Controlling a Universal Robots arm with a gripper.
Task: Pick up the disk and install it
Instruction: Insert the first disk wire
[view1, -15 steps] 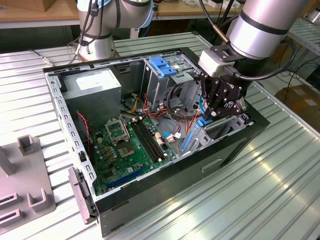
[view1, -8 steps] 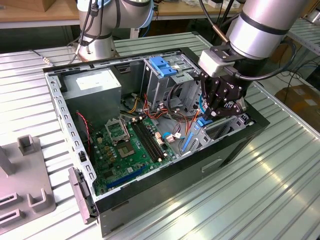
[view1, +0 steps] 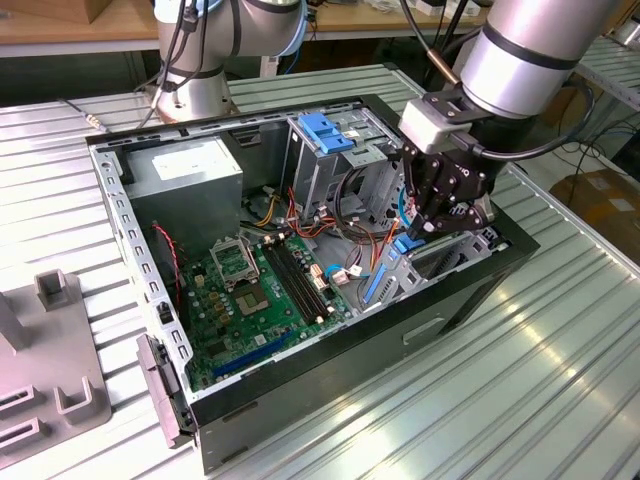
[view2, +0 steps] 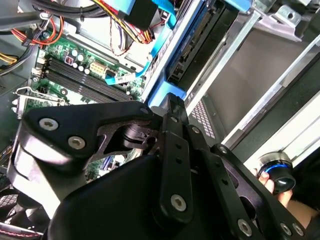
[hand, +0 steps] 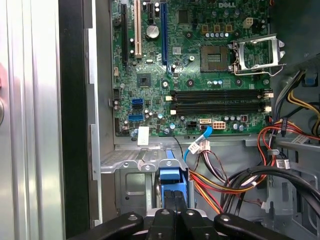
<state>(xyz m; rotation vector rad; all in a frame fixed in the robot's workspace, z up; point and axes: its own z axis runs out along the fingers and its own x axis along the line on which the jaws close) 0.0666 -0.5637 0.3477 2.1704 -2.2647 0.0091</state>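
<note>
The disk (view1: 404, 246) stands on edge in the bay at the exterior view's right end of the open computer case (view1: 330, 385). In the second wrist view the disk (view2: 199, 44) is a dark slab with a blue rail along it, set between metal bay walls. In the first wrist view its blue end (hand: 172, 174) shows just beyond my fingers. My gripper (view1: 432, 226) reaches down into the case right over it, shut. The gripper's (hand: 172, 196) joined tips meet the blue end, and the gripper (view2: 172, 103) sits over the bay.
A grey power-supply box (view1: 186, 172) fills the far corner. A metal drive cage with a blue handle (view1: 326, 130) stands beside my gripper. The green motherboard (view1: 262, 292) and loose cables (hand: 235, 180) lie beside the bay. A grey fixture (view1: 50, 352) sits on the table. A hand holds a black device (view2: 278, 176).
</note>
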